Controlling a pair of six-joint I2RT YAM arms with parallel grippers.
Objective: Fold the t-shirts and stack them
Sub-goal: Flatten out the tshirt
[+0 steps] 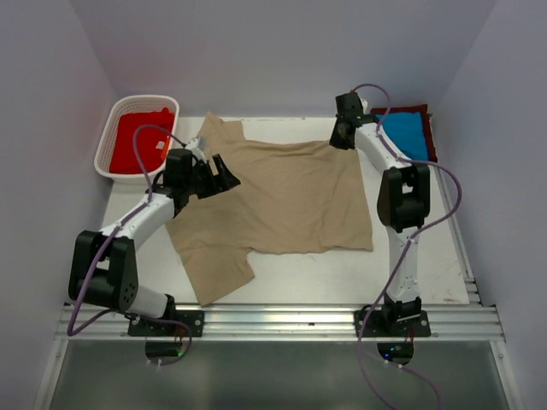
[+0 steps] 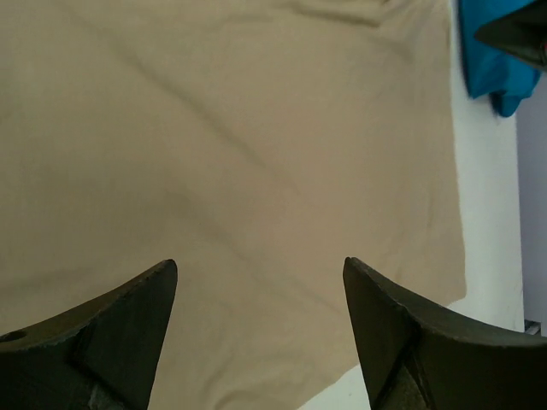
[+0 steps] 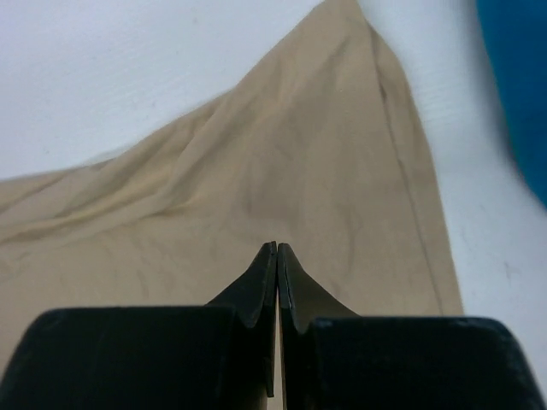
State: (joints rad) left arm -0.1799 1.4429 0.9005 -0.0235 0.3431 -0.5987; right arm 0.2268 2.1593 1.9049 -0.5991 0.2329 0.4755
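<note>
A tan t-shirt (image 1: pixel 291 196) lies spread flat across the middle of the table, with one sleeve toward the basket and one toward the near edge. My left gripper (image 1: pixel 224 175) hovers open over the shirt's left side; only tan cloth (image 2: pixel 256 128) shows between its fingers (image 2: pixel 261 265). My right gripper (image 1: pixel 342 137) is at the shirt's far right corner. Its fingers are pressed together (image 3: pixel 277 246), tips a little above the tan cloth (image 3: pixel 299 171). No cloth shows between them. A bright blue t-shirt (image 1: pixel 406 132) lies on a dark maroon one (image 1: pixel 419 109) at the back right.
A white lattice basket (image 1: pixel 145 100) at the back left holds a red t-shirt (image 1: pixel 137 141). Blue cloth (image 3: pixel 517 77) lies close to the right of the right gripper. White walls close in the table on three sides. A metal rail (image 1: pixel 282 320) runs along the near edge.
</note>
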